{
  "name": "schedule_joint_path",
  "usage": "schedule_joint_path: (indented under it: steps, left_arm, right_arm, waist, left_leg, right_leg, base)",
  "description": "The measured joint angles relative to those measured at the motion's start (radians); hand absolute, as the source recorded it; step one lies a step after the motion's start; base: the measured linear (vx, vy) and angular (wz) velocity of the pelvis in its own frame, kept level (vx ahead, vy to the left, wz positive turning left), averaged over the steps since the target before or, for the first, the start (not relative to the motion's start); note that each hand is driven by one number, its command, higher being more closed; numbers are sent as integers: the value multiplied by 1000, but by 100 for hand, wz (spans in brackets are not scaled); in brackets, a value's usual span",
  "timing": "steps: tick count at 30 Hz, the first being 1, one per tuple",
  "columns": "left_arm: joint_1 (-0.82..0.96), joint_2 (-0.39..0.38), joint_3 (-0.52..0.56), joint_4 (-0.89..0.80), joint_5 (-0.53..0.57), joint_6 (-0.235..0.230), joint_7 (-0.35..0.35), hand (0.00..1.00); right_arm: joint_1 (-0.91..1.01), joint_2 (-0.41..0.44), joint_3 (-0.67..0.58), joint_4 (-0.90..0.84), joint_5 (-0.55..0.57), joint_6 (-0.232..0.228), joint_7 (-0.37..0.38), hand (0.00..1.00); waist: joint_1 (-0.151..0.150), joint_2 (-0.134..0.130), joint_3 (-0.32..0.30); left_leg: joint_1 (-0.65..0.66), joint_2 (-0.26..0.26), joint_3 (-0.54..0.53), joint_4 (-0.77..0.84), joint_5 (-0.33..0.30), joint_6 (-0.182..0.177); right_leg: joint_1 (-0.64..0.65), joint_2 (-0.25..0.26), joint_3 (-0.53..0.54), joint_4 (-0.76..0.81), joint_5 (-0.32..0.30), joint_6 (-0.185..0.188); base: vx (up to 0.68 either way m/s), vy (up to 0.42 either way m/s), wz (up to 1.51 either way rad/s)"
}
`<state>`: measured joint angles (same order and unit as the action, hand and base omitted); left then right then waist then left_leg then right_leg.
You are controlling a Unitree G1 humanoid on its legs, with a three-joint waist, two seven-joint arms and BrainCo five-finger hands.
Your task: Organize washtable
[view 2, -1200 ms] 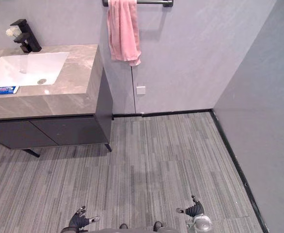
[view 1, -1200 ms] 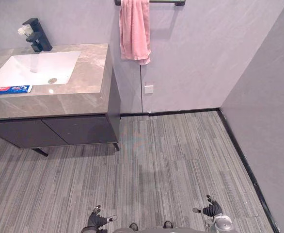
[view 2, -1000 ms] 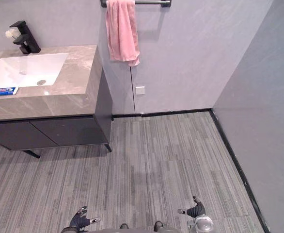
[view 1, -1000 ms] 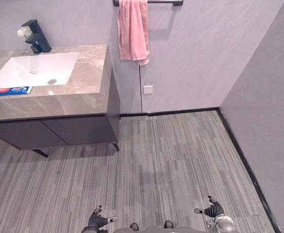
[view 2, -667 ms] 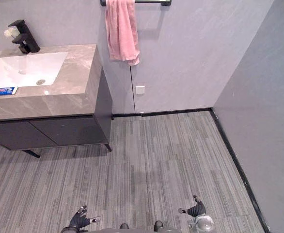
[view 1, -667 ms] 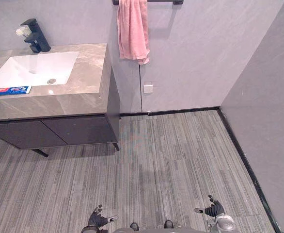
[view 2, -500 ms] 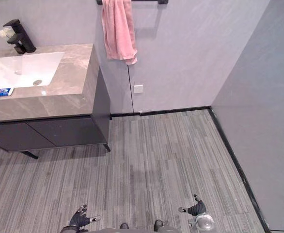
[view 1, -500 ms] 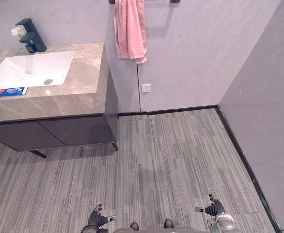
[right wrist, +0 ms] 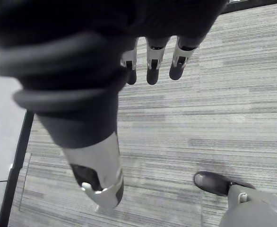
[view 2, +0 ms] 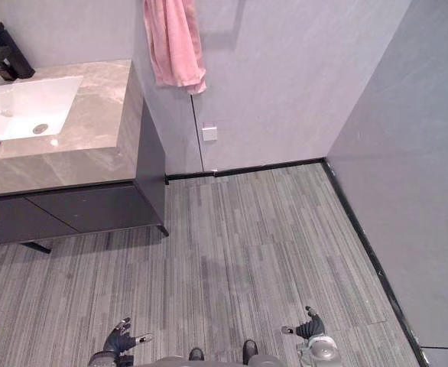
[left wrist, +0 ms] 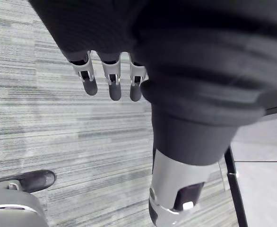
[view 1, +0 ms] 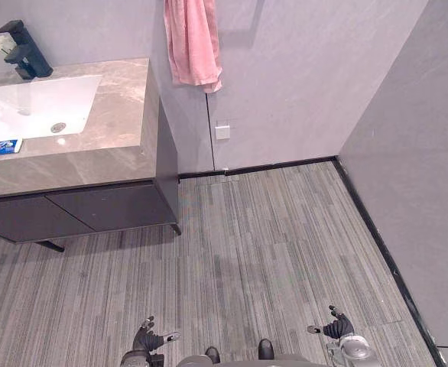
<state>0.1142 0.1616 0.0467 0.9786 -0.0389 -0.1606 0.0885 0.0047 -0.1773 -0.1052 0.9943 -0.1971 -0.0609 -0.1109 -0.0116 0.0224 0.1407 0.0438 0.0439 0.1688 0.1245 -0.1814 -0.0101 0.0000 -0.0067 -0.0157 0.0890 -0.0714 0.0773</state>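
Observation:
The washtable (view 1: 94, 157) stands at the far left, a grey marble top over a dark cabinet. Its white sink (view 1: 33, 107) has a black faucet (view 1: 24, 50) behind it. A red and blue toothpaste box (view 1: 0, 147) lies on the marble at the sink's front edge. A pink towel (view 1: 192, 42) hangs on the wall to the right of the table. My left hand (view 1: 149, 336) and right hand (view 1: 335, 329) hang low over the floor, far from the table. In the wrist views the left hand's fingers (left wrist: 110, 80) and the right hand's fingers (right wrist: 150, 66) are relaxed and hold nothing.
Grey striped flooring (view 1: 270, 245) stretches between me and the washtable. A grey wall (view 1: 415, 153) closes the right side, with black skirting along its foot. A small white socket plate (view 1: 222, 131) sits on the back wall below the towel.
The whole picture has slid left and slightly up, so the camera has turned right. Both hands stay low at my sides.

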Motion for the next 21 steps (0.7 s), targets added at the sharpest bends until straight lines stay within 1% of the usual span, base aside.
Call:
schedule_joint_path:
  steps: [2,3,4,5,6,7,8,9,10,12,13,14,15,16,17,18,19,20,21]
  left_arm:
    - [-10,-1,-2,0,-10,0,0,0]
    - [-16,0,-5,-1,-12,0,0,0]
    - [-20,4,-5,-4,-12,0,0,0]
    - [-21,6,-7,-9,-12,0,0,0]
    - [-23,9,-8,-10,-12,0,0,0]
    - [-27,11,-9,-10,-12,0,0,0]
    - [-30,15,-14,-12,-12,0,0,0]
    - [-25,16,-15,-13,-17,0,0,0]
    - [-22,16,-15,-13,-31,2,0,0]
    - [-27,8,-16,-16,-38,3,0,0]
    - [-33,7,-17,-17,-41,3,0,0]
    - [-40,5,-20,-17,-41,3,0,0]
    - [-43,6,-25,-17,-41,2,0,0]
    - [-46,14,-41,-17,-41,2,0,0]
    - [-59,-4,-44,-10,-41,3,0,0]
    - [-64,-13,-45,-11,-40,-1,-2,0]
    - [-75,-24,-45,-11,-40,-1,-1,0]
    - [-85,-39,-44,-12,-40,-1,-1,0]
    - [-89,-44,-45,-12,-40,-1,-1,0]
  right_arm:
    - [2,1,-3,0,0,1,0,0]
    - [4,2,-3,0,0,2,0,0]
    - [5,11,-3,1,0,3,0,0]
    - [3,18,-3,1,0,3,0,0]
    - [2,28,-2,1,0,3,0,0]
    - [1,32,-2,1,0,3,0,0]
    - [1,41,3,4,0,3,1,0]
    - [0,44,5,4,0,3,1,0]
    - [-2,45,6,4,0,4,1,0]
    - [-8,43,6,4,0,4,1,0]
    - [-15,42,7,4,0,4,0,0]
    - [-20,42,7,1,0,4,0,0]
    - [-20,42,8,-1,0,3,0,0]
    - [-13,42,9,-5,0,2,0,0]
    - [-10,29,5,-3,2,3,-1,0]
    - [-22,25,6,-8,2,4,-2,0]
    - [-25,23,6,-23,2,1,-1,0]
    - [-30,20,6,-31,2,-1,-1,0]
    - [-33,21,7,-29,2,-1,0,0]
  waist:
    - [-2,1,5]
    - [-2,2,8]
    - [-2,-3,20]
    - [-1,-3,29]
    - [-2,-6,38]
    - [-2,-9,45]
    - [3,-9,58]
    - [2,-11,60]
    - [-1,-15,64]
    - [-6,-11,71]
    - [-9,-2,77]
    - [-17,4,82]
    - [-25,3,82]
    - [-32,-18,80]
    - [-29,-11,82]
    - [-30,1,84]
    - [-34,3,85]
    - [-36,11,84]
    - [-33,12,85]
  left_leg:
    - [3,-3,2,21,-11,-1]
    - [11,-6,2,37,-25,1]
    - [26,-11,5,47,-30,2]
    - [37,-11,9,52,-36,7]
    - [51,-12,10,51,-47,20]
    - [61,-13,7,49,-56,32]
    - [78,-20,5,48,-71,41]
    - [83,-19,3,48,-78,42]
    - [99,-13,0,45,-87,35]
    - [122,12,-7,27,-94,23]
    - [136,41,-8,16,-100,11]
    - [148,68,-14,6,-105,-11]
    - [155,77,-20,-1,-107,-24]
    - [180,75,-32,-20,-114,-53]
    - [210,99,-36,-22,-128,-79]
    - [205,120,-34,-11,-108,-113]
    - [190,123,-35,12,-87,-148]
    - [155,135,-38,79,-64,-175]
    - [131,141,-43,131,-50,-184]
  right_leg:
    - [-29,-12,-15,89,-34,20]
    - [-57,-22,-27,179,-63,37]
    - [-86,-37,-50,282,-82,44]
    - [-112,-46,-71,358,-83,45]
    - [-155,-66,-107,469,-83,45]
    - [-180,-79,-132,523,-86,41]
    - [-212,-113,-187,593,-127,27]
    - [-222,-124,-209,601,-143,28]
    - [-235,-136,-244,586,-157,20]
    - [-255,-126,-294,498,-156,16]
    - [-275,-103,-315,421,-146,4]
    - [-299,-74,-317,335,-109,-16]
    - [-306,-63,-311,286,-77,-19]
    - [-305,-64,-294,201,19,-41]
    - [-303,-54,-307,240,71,-101]
    - [-307,-45,-316,261,44,-114]
    - [-306,-42,-320,263,15,-125]
    - [-294,-31,-328,253,-1,-141]
    - [-281,-27,-331,242,-11,-145]
  base:
    - [50,59,5]
    - [59,81,16]
    - [73,106,12]
    - [65,112,8]
    - [51,83,5]
    - [65,55,3]
    - [68,27,2]
    - [117,10,1]
    - [201,-42,7]
    - [231,-83,9]
    - [221,-110,9]
    - [245,-132,13]
    - [438,-251,30]
    - [493,-303,28]
    - [486,-308,21]
    - [402,-287,9]
    - [385,-292,7]
    - [397,-302,10]
    - [319,-233,16]
